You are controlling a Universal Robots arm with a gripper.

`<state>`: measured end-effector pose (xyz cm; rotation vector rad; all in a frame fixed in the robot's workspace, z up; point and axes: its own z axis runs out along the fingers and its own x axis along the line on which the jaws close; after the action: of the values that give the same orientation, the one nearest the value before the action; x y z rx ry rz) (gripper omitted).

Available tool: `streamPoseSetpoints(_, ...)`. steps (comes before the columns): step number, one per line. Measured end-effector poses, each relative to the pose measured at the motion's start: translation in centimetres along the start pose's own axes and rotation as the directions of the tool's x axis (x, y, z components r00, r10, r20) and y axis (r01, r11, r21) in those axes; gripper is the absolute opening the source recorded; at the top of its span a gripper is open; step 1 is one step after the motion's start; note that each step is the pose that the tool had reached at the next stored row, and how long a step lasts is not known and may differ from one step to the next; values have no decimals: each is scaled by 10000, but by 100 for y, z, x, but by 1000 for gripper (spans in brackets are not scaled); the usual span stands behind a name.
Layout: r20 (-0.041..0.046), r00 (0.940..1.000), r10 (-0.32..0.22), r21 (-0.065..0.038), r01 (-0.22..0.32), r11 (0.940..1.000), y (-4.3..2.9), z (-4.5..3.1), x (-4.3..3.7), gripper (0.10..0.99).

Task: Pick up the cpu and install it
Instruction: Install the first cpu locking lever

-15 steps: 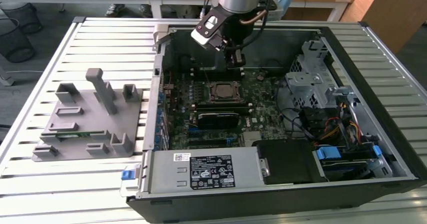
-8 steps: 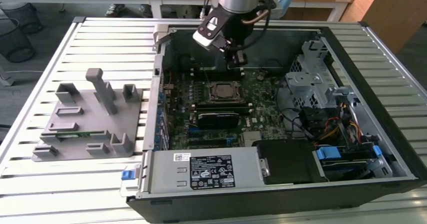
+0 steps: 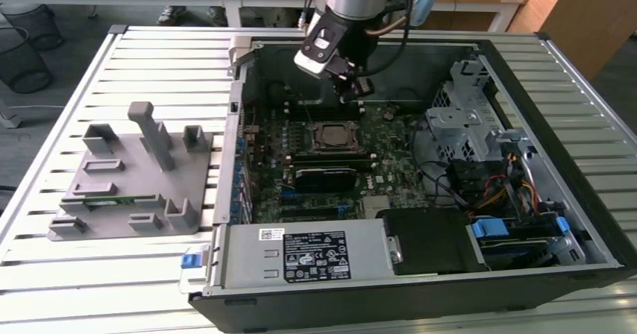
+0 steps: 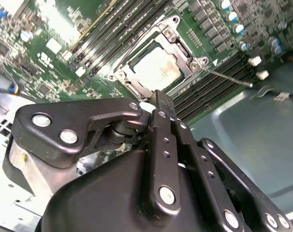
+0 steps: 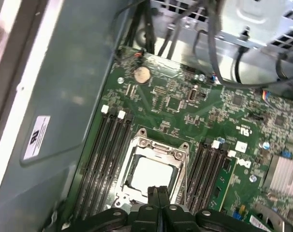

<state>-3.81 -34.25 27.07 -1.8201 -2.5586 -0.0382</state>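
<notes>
Jaws of the gripper are pressed together with nothing between them, as both wrist views show. Just past the tips, a little below them, sits the cpu, a pale shiny square. It lies flat inside the socket on the green board. The metal frame around it looks closed down, and a thin lever sticks out to one side of the jaws.

In the exterior view the gripper hangs over the open case, above the socket.

My guess is the chip is already in its place and the job is nearly done. To do this part well, go slowly and straight. Do not bump the chip or slide it. Keep the tips away from the long slots on both sides.
</notes>
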Motion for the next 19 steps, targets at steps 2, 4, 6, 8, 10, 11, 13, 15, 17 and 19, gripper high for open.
streamPoseSetpoints(2, -7, 9994, -338, 5, 338, 9994, 0, 0, 0, 106)
streamPoseSetpoints(4, -11, 9984, -558, 8, 558, 9984, 0, 0, 0, 106)
streamPoseSetpoints(6, -14, 9975, -704, 10, 704, 9975, 0, 0, 0, 106)
streamPoseSetpoints(8, -16, 9967, -812, 12, 812, 9967, 0, 0, 0, 106)
streamPoseSetpoints(10, -19, 9956, -937, 13, 937, 9956, 0, 0, 0, 106)
streamPoseSetpoints(11, -21, 9946, -1034, 15, 1034, 9946, 0, 0, 0, 106)
streamPoseSetpoints(13, -26, 9916, -1295, 18, 1295, 9916, 0, 0, 0, 106)
streamPoseSetpoints(15, -31, 9884, -1516, 20, 1516, 9884, 0, 0, 0, 106)
streamPoseSetpoints(17, -35, 9851, -1719, 23, 1719, 9851, 0, 0, 0, 106)
streamPoseSetpoints(19, -39, 9819, -1891, 25, 1891, 9820, 0, 0, 0, 106)
